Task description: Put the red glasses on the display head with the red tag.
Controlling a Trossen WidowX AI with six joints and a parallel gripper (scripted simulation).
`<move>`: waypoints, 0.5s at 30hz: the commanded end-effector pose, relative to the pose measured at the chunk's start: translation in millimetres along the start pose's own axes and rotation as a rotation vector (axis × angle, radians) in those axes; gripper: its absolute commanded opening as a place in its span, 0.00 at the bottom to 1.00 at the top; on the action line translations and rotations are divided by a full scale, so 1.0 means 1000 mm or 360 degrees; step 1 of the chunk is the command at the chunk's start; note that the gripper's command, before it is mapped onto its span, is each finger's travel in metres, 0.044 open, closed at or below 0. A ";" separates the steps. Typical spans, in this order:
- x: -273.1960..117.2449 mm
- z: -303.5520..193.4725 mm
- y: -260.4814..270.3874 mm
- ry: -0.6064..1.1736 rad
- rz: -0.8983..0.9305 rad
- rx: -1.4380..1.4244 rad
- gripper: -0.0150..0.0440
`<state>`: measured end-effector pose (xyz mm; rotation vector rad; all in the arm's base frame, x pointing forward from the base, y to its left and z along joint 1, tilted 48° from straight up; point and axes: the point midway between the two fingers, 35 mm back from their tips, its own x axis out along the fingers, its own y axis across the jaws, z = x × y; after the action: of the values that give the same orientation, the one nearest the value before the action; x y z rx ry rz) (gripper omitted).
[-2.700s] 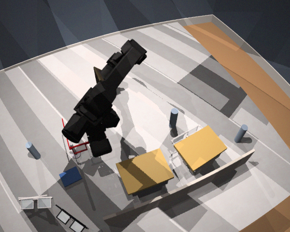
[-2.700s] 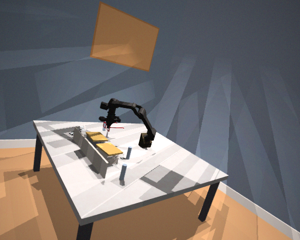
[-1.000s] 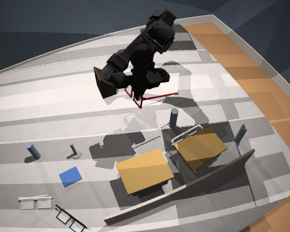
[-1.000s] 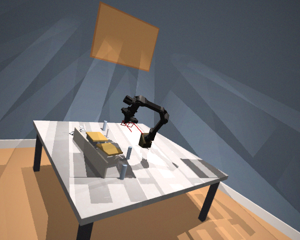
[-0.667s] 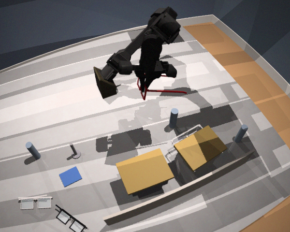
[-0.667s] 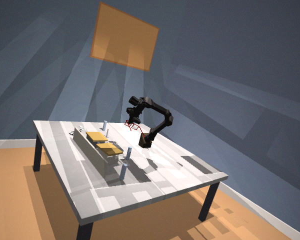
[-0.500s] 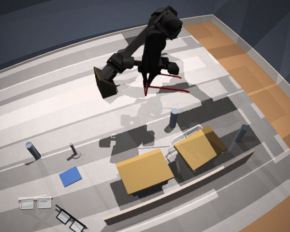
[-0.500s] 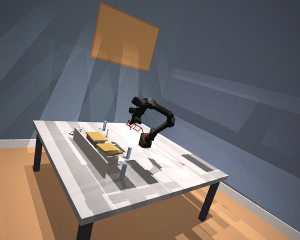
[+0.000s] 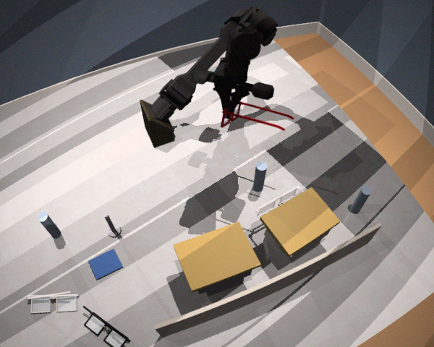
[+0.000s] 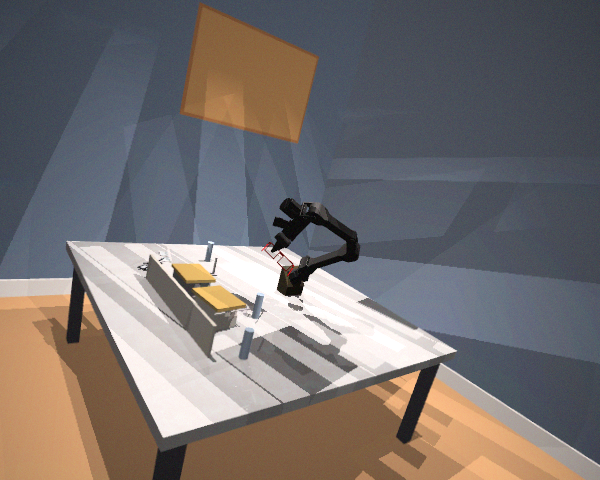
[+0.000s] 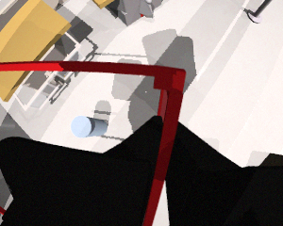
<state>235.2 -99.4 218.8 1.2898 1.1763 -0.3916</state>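
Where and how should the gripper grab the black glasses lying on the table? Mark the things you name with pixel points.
I'd take the black glasses [image 9: 100, 324] by the bridge between the two lenses, coming from above with the fingers closing across the thin frame. They lie free of the white glasses [image 9: 66, 303], and the bridge is central, so the load should balance.

The slim, angular red glasses [image 9: 254, 120] [image 10: 284, 266] [image 11: 168, 141] hang from the jaws above the counter, near twelve o'clock in the top view, temples unfolded toward four o'clock. A grey display head [image 11: 131, 10], partly visible at twelve o'clock in the wrist view, shows a red speck.
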 end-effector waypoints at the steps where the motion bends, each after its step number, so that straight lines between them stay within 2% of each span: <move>1: -0.005 -0.013 -0.003 -0.0035 0.0009 0.0196 0.25; 15: -0.017 -0.052 -0.012 -0.0142 0.0101 0.0869 0.25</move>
<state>202.9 -69.6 234.5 1.6748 1.0199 -0.6905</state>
